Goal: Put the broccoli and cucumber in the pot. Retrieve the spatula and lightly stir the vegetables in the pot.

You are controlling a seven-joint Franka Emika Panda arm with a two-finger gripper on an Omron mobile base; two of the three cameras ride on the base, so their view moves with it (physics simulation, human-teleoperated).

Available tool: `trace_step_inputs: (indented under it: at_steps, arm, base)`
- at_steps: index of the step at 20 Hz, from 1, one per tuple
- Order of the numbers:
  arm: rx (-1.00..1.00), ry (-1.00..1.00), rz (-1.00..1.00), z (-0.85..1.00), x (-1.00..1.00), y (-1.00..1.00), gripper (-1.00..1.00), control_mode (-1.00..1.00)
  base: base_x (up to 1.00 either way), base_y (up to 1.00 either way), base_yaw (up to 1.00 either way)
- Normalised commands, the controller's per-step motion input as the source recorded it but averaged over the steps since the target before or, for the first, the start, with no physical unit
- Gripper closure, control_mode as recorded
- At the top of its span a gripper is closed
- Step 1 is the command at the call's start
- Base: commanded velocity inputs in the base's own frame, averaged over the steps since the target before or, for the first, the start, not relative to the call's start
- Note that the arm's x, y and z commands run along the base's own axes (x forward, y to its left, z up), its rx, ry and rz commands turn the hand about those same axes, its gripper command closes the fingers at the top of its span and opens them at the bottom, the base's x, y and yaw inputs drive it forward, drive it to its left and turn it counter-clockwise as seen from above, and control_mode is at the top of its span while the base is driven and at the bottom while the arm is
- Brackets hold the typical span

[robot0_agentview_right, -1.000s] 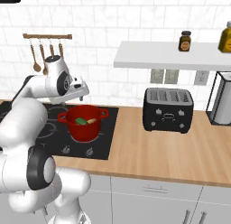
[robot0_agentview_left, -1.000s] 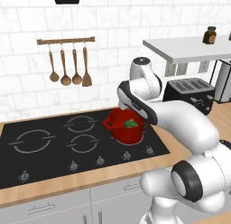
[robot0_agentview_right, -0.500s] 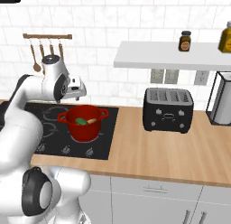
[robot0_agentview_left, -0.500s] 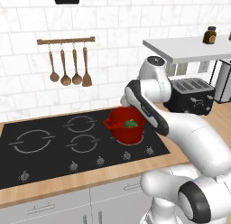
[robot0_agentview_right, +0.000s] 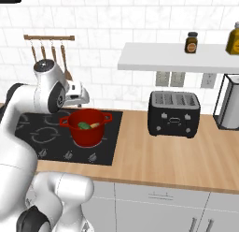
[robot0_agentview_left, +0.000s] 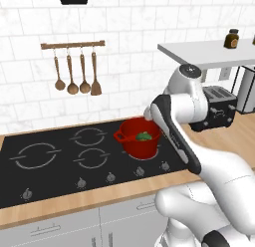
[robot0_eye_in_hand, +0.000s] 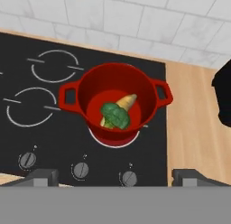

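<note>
Red pot (robot0_eye_in_hand: pixel 116 101) on the near right burner of the black cooktop (robot0_eye_in_hand: pixel 40 123), seen from above in the hand view. The broccoli (robot0_eye_in_hand: pixel 115 115) lies on the pot floor, and the cucumber (robot0_eye_in_hand: pixel 122 105) lies partly beneath it with its pale tapered end pointing toward the far right wall of the pot. Both vegetables are inside the pot, so the first part of the task appears complete.

The gripper (robot0_eye_in_hand: pixel 115 175) hangs above the near edge of the cooktop, over the row of knobs (robot0_eye_in_hand: pixel 81 170), with its two tips spread wide apart and nothing between them. In the right base view the pot (robot0_agentview_right: pixel 87 128) sits just beside the arm's wrist, with the toaster (robot0_agentview_right: pixel 173 113) well to its right on the wooden counter (robot0_agentview_right: pixel 172 156).

What is left, by judgement: fetching the spatula and stirring. The left base view shows a wall rail (robot0_agentview_left: pixel 72 44) carrying wooden utensils on the far left; a metal-bladed spatula cannot be identified among them.
</note>
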Motion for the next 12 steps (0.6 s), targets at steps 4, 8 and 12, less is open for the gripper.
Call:
trace_step_inputs:
  at_steps: [4,8,12]
  arm:
    - [0.0,0.0,-0.01,0.0,-0.02,-0.04,-1.0,-1.0]
    - [0.0,0.0,0.0,0.0,0.0,0.0,-1.0,1.0]
    - [0.0,0.0,0.0,0.0,0.0,0.0,-1.0,1.0]
  base:
    - [0.0,0.0,0.0]
    - [-0.06,0.08,0.0]
    - [-0.32,0.92,0.0]
